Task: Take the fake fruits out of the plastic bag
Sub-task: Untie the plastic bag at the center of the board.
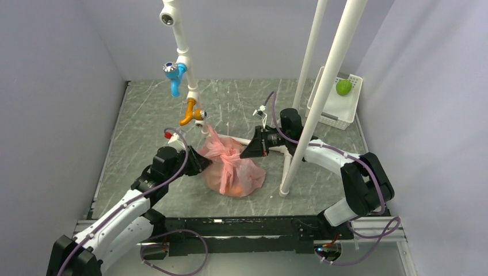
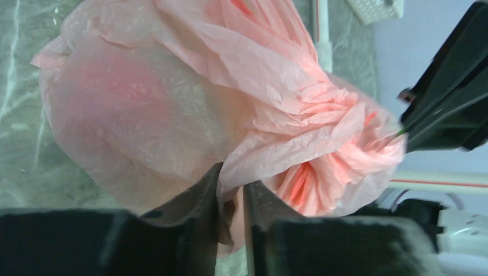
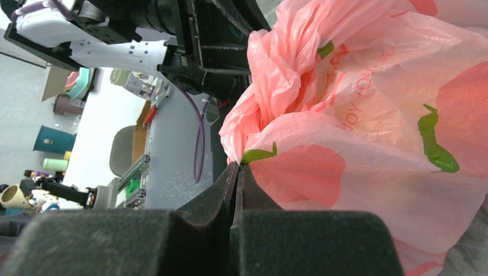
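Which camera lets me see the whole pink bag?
The top camera. It shows the whole pink bag sitting on the table, tied at the top. The left wrist camera shows only crinkled folds up close; the right wrist camera shows only one printed side.

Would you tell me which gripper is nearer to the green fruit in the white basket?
Right. The right gripper pinches the pink bag on the side facing the green fruit; the left gripper grips its opposite side.
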Tool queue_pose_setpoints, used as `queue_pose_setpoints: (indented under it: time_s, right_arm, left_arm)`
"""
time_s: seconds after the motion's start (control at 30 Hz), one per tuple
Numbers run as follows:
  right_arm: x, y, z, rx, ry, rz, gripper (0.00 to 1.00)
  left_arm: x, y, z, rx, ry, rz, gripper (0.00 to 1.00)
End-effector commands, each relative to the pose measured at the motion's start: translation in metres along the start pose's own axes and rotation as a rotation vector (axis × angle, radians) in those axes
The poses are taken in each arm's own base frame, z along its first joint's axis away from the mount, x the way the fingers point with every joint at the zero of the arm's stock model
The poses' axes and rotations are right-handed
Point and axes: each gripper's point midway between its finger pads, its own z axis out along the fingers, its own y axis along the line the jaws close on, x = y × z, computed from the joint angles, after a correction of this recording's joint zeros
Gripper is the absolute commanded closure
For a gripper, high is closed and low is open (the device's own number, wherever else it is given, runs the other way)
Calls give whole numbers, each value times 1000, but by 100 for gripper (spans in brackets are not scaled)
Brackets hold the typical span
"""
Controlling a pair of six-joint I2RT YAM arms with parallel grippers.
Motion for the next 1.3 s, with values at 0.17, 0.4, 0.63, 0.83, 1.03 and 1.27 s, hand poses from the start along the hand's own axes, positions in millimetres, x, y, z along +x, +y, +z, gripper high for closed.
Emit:
queue_pose_setpoints:
  time_s: [0.17, 0.4, 0.63, 0.83, 1.03, 1.27]
  right_arm:
    - [-15, -10, -32, 109, -158, -36, 100]
    - [-9, -23, -54, 219, -166, -58, 100]
    - [-29, -10, -47, 241, -143, -116, 47]
    - [-49, -15, -35, 373, -75, -222, 25]
    - [-40, -8, -8, 342, 37, -303, 19]
    - [-19, 0, 15, 247, 99, -299, 40]
  left_arm:
    - [-30, 4, -31, -63, -197, -93, 93]
    - [-11, -3, -25, 27, -124, -92, 100]
    - [-14, -34, -21, 135, -45, -25, 100]
    - [-17, -42, -23, 139, -27, -19, 100]
    - [-15, -41, -23, 145, -25, -44, 100]
    - [-14, -44, -19, 163, -13, -70, 100]
